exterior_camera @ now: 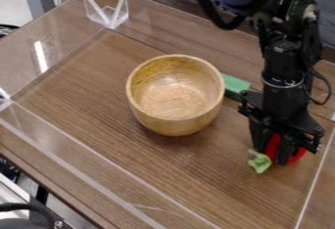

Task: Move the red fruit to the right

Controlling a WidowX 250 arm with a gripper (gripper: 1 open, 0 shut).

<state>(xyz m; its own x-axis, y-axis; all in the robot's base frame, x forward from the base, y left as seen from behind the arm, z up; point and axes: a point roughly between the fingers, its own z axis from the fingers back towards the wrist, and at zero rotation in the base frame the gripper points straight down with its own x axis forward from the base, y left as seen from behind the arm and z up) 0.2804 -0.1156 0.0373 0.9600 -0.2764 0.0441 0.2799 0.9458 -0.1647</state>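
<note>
The red fruit [296, 157], a small strawberry with a light green cap [262, 162], lies low at the table's right front, close to the clear wall. My gripper [284, 153] points straight down over it, and its black fingers [273, 147] stand on either side of the fruit. The jaws look slightly parted, but I cannot make out whether they still clamp the fruit. The fruit seems to rest on the wood.
A wooden bowl [174, 94] stands mid-table, left of the gripper. A flat green block [236, 84] lies behind the bowl's right side. Clear acrylic walls [314, 189] ring the wooden table, and the right wall runs just beside the fruit.
</note>
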